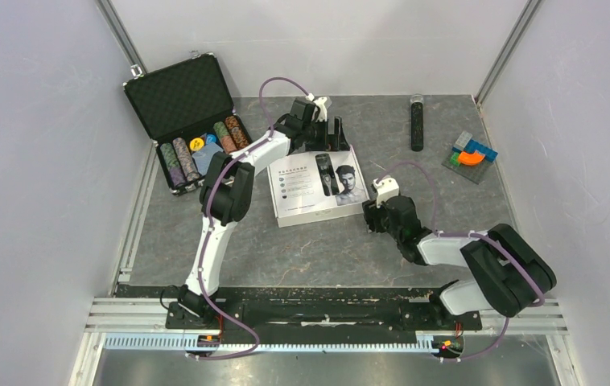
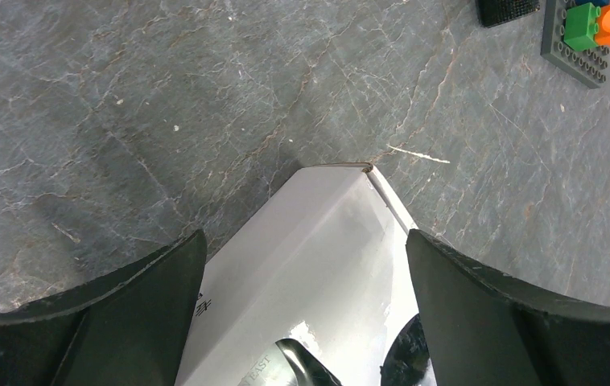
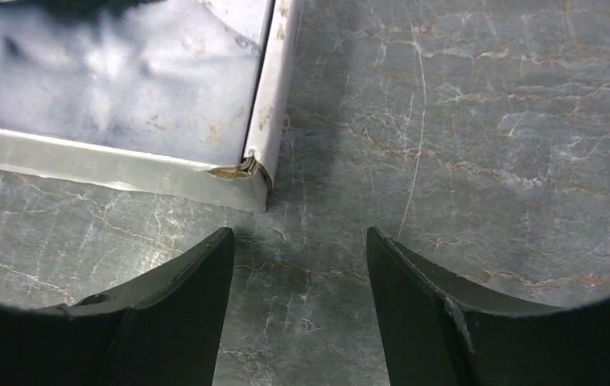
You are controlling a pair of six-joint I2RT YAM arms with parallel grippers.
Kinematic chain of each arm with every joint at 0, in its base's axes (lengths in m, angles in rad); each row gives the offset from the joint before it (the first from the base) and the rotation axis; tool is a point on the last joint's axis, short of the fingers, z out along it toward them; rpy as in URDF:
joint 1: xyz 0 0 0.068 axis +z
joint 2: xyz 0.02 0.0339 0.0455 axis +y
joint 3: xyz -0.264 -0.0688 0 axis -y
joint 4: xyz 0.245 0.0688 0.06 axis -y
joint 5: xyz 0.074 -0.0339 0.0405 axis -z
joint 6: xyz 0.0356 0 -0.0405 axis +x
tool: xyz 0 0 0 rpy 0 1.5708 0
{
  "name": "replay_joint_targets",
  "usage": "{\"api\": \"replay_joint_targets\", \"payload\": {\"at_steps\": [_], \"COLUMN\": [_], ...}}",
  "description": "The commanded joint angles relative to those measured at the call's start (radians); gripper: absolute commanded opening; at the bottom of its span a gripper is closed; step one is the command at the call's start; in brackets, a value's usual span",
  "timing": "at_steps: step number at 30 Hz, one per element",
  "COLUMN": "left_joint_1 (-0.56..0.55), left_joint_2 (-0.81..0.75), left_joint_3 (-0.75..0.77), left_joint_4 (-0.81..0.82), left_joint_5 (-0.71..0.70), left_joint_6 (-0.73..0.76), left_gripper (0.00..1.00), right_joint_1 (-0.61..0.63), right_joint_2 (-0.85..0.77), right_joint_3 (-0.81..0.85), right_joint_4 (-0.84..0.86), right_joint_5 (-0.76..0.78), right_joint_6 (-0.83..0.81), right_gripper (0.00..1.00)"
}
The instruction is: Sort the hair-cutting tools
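A white clipper box [image 1: 318, 189], printed with a clipper and a man's face, lies shut in the middle of the table. The hair clipper and the comb attachments are hidden or out of view. My left gripper [image 1: 335, 133] is open over the box's far edge. In the left wrist view the box's far corner [image 2: 326, 233] lies between my open fingers, and that gripper [image 2: 306, 235] holds nothing. My right gripper [image 1: 370, 218] is open and empty just off the box's near right corner. In the right wrist view that gripper [image 3: 300, 235] is over bare table, with the torn corner [image 3: 253, 173] just ahead.
A thin black stick with a clear tip [image 1: 417, 122] lies at the back right. Toy bricks on a grey plate [image 1: 471, 154] lie beyond it, near the right wall. An open black case [image 1: 181, 100] with stacked colourful chips [image 1: 205, 149] stands at the back left.
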Motion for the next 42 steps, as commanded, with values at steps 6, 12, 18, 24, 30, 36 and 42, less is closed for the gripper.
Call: {"api": "replay_joint_targets", "payload": {"at_steps": [6, 12, 18, 24, 30, 36, 42], "left_joint_1": [-0.01, -0.022, -0.022, -0.015, 0.015, 0.029, 0.029], "left_joint_2": [-0.029, -0.055, -0.085, -0.131, -0.336, -0.7, -1.174], "left_joint_3": [-0.015, -0.111, -0.128, -0.036, -0.083, -0.337, -0.715], "left_joint_4": [-0.038, 0.019, 0.019, -0.073, -0.105, -0.112, -0.069], "left_joint_5": [0.049, 0.064, 0.033, -0.067, -0.24, -0.486, -0.727], "left_joint_6": [0.015, -0.006, 0.016, 0.088, 0.129, 0.147, 0.145], "left_gripper": [1.0, 1.0, 1.0, 1.0, 1.0, 1.0, 1.0], "right_joint_1": [-0.003, -0.004, -0.004, -0.004, -0.004, -0.004, -0.004], "right_joint_2": [0.104, 0.127, -0.012, -0.328, -0.685, -0.9, -1.061], "right_joint_3": [0.055, 0.066, 0.011, -0.028, 0.022, 0.121, 0.151], "right_joint_4": [0.093, 0.119, 0.032, -0.159, -0.373, -0.541, -0.61], "right_joint_5": [0.011, 0.037, 0.034, 0.135, 0.309, 0.529, 0.67], "right_joint_6": [0.023, 0.052, 0.078, 0.089, 0.047, -0.047, -0.149], "right_gripper": [0.58, 0.57, 0.65, 0.94, 0.98, 0.98, 0.98]}}
